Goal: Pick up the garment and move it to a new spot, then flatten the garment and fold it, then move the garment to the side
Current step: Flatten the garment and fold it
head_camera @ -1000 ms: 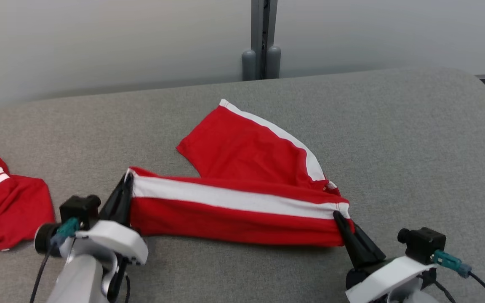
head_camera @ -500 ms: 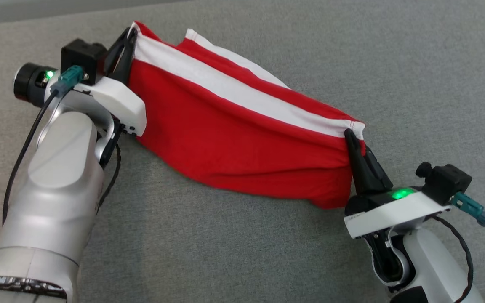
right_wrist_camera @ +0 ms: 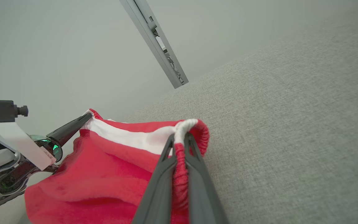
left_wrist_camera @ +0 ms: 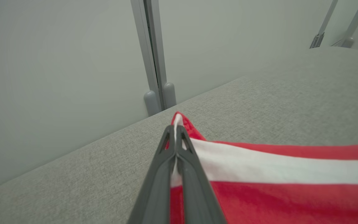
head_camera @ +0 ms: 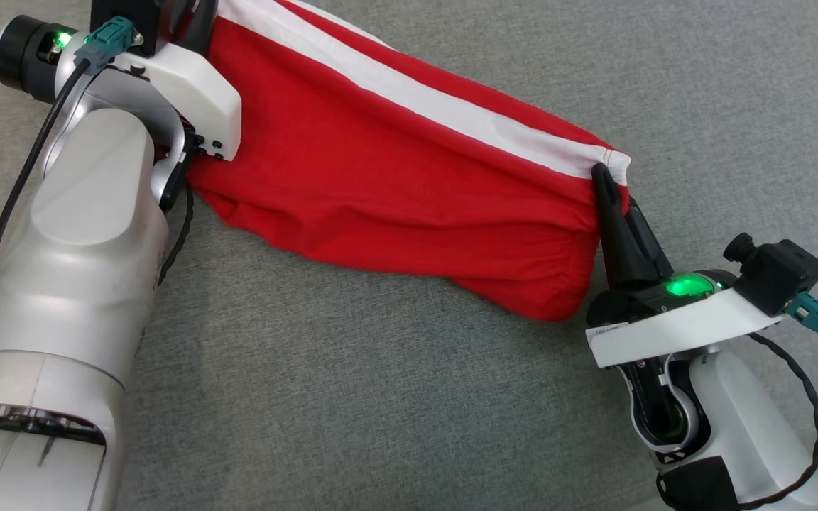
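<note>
Red white-striped shorts (head_camera: 395, 170) hung stretched between the left gripper (left_wrist_camera: 176, 130) and right gripper (right_wrist_camera: 179, 138), each clamped on one end; pickup looked done, while laying down, flattening, folding and moving aside remained.

The tabletop (head_camera: 380, 411) is covered with a grey woven fabric. The lower edge of the red, white-striped garment (head_camera: 395, 199) rests on it.

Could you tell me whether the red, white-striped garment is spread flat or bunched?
Not flat: the red, white-striped garment hangs sagging between left gripper and right gripper, each shut on an end.
</note>
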You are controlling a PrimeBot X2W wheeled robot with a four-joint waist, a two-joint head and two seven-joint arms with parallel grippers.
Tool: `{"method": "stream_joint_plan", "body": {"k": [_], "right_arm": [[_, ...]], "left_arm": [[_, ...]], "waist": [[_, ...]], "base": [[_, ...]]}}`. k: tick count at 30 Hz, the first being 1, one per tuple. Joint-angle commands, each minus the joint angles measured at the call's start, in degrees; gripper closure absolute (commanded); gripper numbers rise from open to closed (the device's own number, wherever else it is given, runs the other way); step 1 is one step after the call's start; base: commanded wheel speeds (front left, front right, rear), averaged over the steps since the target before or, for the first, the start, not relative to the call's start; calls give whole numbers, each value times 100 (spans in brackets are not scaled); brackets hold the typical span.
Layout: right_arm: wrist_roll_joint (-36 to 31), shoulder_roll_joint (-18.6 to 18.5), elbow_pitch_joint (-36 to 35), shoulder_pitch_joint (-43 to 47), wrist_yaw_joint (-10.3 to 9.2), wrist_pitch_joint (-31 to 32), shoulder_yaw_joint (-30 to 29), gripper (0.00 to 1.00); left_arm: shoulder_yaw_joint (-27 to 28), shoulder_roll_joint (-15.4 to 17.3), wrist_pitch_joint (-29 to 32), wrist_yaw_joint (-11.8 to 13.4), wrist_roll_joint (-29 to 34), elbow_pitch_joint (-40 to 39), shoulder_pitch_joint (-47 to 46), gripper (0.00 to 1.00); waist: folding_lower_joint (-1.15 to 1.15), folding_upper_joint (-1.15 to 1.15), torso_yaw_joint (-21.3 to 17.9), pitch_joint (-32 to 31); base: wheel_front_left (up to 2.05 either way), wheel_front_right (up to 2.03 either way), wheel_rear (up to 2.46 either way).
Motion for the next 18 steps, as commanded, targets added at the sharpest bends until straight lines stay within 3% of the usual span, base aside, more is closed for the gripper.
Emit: {"method": "stream_joint_plan", "body": {"k": [1, 8, 9, 10, 11, 12, 13, 14, 18], "right_arm": [[8, -20, -26, -40, 0, -29, -3, 100], [-17, -22, -75, -31, 0, -29, 58, 100], [-38, -22, -72, -20, 0, -29, 54, 93], [-62, -23, -66, -2, 0, -29, 27, 76], [-66, -25, -54, 21, 0, -29, -4, 56], [-81, -24, -41, 43, 0, -29, -27, 3], [-106, -24, -22, 57, 0, -29, -50, 0], [-131, -26, -15, 59, 0, -29, -83, 0], [-422, -23, -2, 164, 0, -29, -348, 0]], "left_arm": [[6, 34, -8, 46, 26, 18, -129, 100], [-48, 114, -8, 157, 82, 193, -238, 100], [-55, 108, -8, 183, 84, 196, -225, 100], [-62, 97, -8, 203, 77, 186, -222, 100], [-68, 84, -8, 219, 76, 169, -212, 88], [-69, 66, -8, 242, 63, 139, -186, 63], [-68, 50, -8, 254, 46, 140, -136, 25], [-49, 32, -8, 257, 11, 139, -91, 0], [-28, -13, -6, 284, -53, 167, 44, 0]], "waist": [[0, 0, -50, 42], [0, 0, -139, 78], [0, 0, -139, 74], [0, 0, -136, 69], [0, 0, -129, 61], [0, 0, -123, 49], [0, 0, -115, 27], [0, 0, -109, 9], [0, 0, -78, -128]], "base": [[0, 0, 0], [0, 0, 0], [0, 0, 0], [0, 0, 0], [0, 0, 0], [0, 0, 0], [0, 0, 0], [0, 0, 0], [0, 0, 0]]}}
